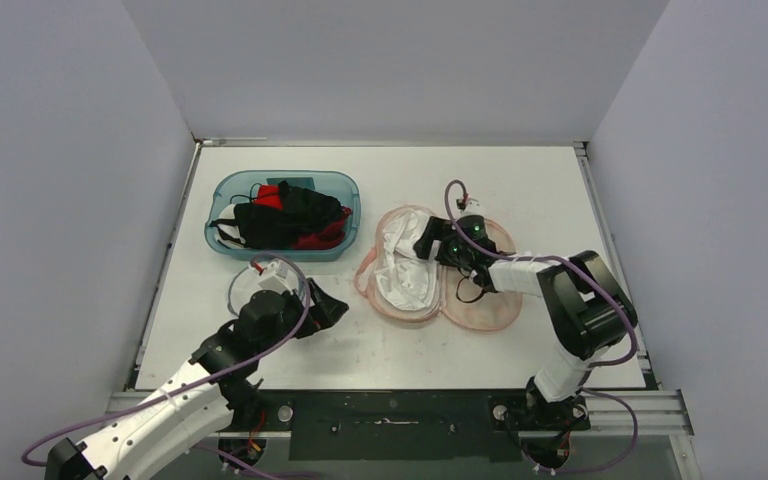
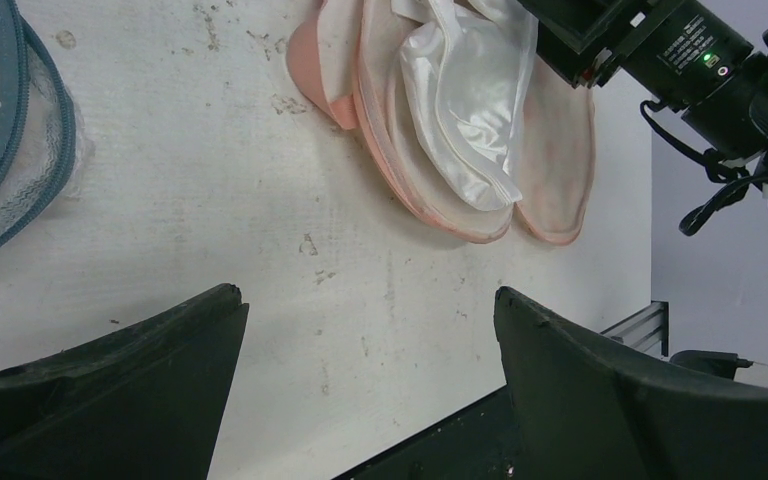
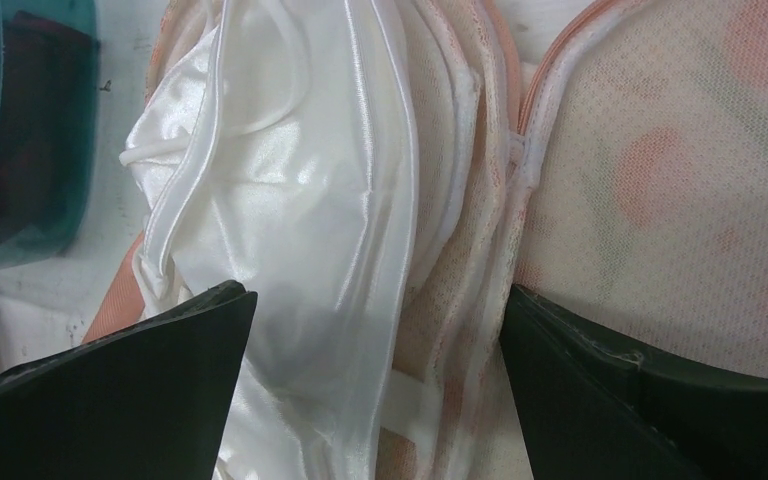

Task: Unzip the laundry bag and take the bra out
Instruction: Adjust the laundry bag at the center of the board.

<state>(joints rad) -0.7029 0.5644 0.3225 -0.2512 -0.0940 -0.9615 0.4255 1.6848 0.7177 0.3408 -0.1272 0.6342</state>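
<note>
The white surface carries everything. The right arm reaches over the pink mesh laundry bag, its jaws wide and gripping nothing, set astride the bag's zip edge. The left arm sits to the left of the bag, jaws wide above bare surface. A teal bin of dark and red clothes stands beyond the bag, to its left. The bag lies unzipped and spread open. The white satin bra lies in the bag's left half.
</note>
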